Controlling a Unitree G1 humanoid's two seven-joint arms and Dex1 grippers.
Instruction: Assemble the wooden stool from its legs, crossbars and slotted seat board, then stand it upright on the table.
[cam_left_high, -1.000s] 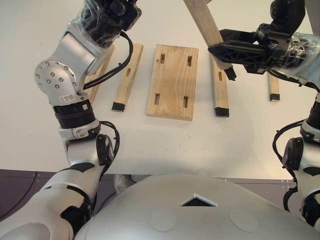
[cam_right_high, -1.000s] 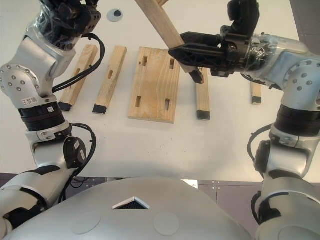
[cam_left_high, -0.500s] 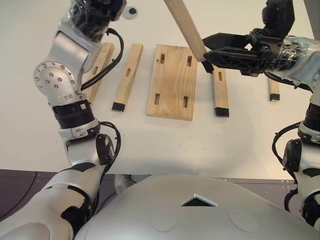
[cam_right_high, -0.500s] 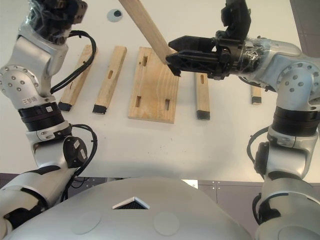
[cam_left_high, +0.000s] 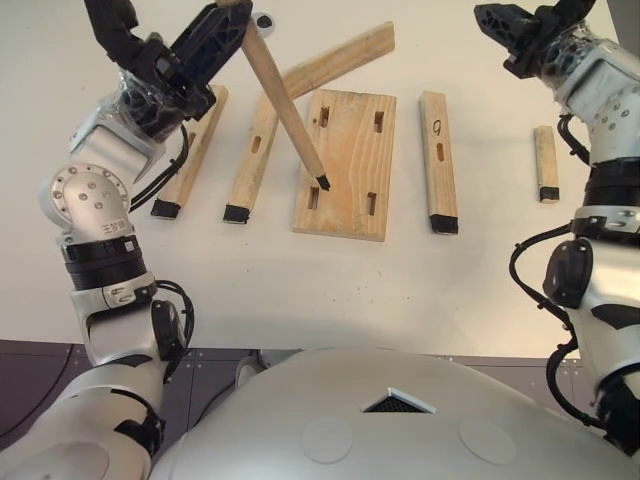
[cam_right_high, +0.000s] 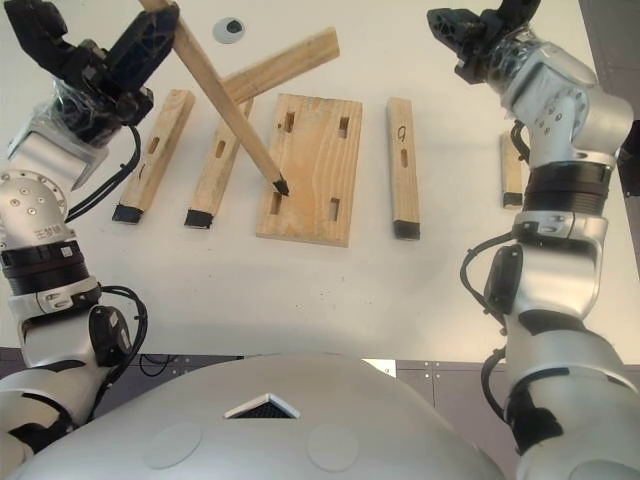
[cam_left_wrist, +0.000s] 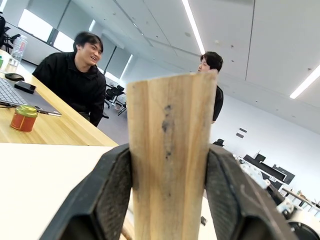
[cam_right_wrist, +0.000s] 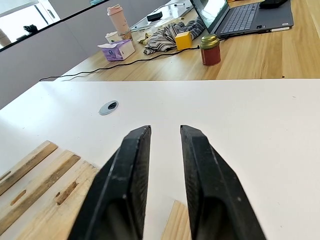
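Note:
My left gripper (cam_left_high: 228, 25) is shut on the top end of a wooden leg (cam_left_high: 285, 105), seen close up (cam_left_wrist: 170, 165) between its fingers (cam_left_wrist: 107, 200). The leg slants down so that its black tip rests at or just above the slotted seat board (cam_left_high: 345, 210), beside the near left slot. My right gripper (cam_left_high: 510, 25) hangs nearly closed and empty above the table's far right (cam_right_wrist: 162, 135). Flat on the table lie two legs (cam_left_high: 195, 150) (cam_left_high: 255, 150) left of the board, one leg (cam_left_high: 437, 160) right of it, and a short crossbar (cam_left_high: 545, 163) at the far right.
A long wooden piece (cam_left_high: 340, 58) juts out slanted in the air, joined to the held leg, over the top of the second leg. A round grey cable grommet (cam_right_high: 229, 29) sits at the back of the white table (cam_left_high: 400, 290). Bare tabletop lies between the parts and the front edge.
My right gripper let go of the leg's lower end and drew back and down to the far right. The leg swung down, tip onto the board. The slanted piece now juts out in the air, joined to the held leg.

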